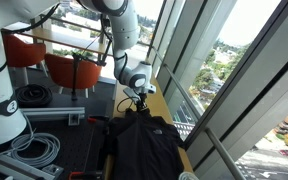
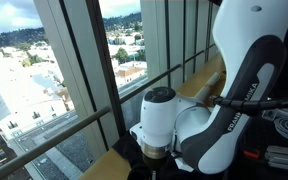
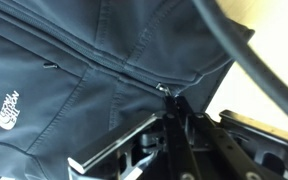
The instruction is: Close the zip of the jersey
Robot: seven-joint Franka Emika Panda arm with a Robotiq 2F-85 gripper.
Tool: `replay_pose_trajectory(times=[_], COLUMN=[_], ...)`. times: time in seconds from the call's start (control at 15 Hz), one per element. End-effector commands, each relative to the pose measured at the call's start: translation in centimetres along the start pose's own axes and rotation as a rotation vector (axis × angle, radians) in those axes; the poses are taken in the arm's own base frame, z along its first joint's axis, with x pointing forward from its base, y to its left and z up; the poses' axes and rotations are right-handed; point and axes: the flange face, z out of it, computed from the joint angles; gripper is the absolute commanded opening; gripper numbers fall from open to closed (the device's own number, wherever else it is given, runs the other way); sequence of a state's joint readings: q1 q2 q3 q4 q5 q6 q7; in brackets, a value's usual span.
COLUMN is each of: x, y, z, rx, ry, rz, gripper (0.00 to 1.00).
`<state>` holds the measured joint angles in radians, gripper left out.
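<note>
1 tool (image 3: 174,110) is clenching the zip (image 3: 104,62) of the black jersey (image 3: 54,120). The jersey is lying rumpled on the wooden bench (image 1: 160,104).

A long, tan wooden counter (image 1: 172,118) runs beside the window glass (image 1: 199,70); in both exterior views its bare top (image 2: 197,82) shows as a narrow strip. A black, rumpled soft-fabric jersey (image 1: 144,145) lies directly on it, covering the 6 o'clock end, with bare wood left along its 3 o'clock side. In the wrist view the jersey (image 3: 74,70) fills most of the picture, its thin dark zip (image 3: 124,72) slanting from 10 towards 4 o'clock, and pale counter (image 3: 274,45) shows at 2 o'clock.
</note>
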<state>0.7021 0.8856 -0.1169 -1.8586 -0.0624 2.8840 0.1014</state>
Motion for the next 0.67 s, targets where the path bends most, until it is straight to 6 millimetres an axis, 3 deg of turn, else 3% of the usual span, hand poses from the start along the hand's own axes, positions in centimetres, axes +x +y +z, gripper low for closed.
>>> replay_pose_trajectory(times=[0.0,0.33,0.4,0.47,0.6], x=[1.49,2.23,2.31,2.35,2.44], y=[-2.12,-2.67,-2.56,-2.53,-2.83], z=[-0.07,0.07,0.12,0.14,-0.15], rx=[-0.002,-0.007,-0.01,-0.01,0.0], ry=[0.013,0.016,0.015,0.014,0.023], rz=[-0.001,-0.008,-0.003,-0.002,0.005], gripper=[0.02,0.02,0.32,0.35,0.48])
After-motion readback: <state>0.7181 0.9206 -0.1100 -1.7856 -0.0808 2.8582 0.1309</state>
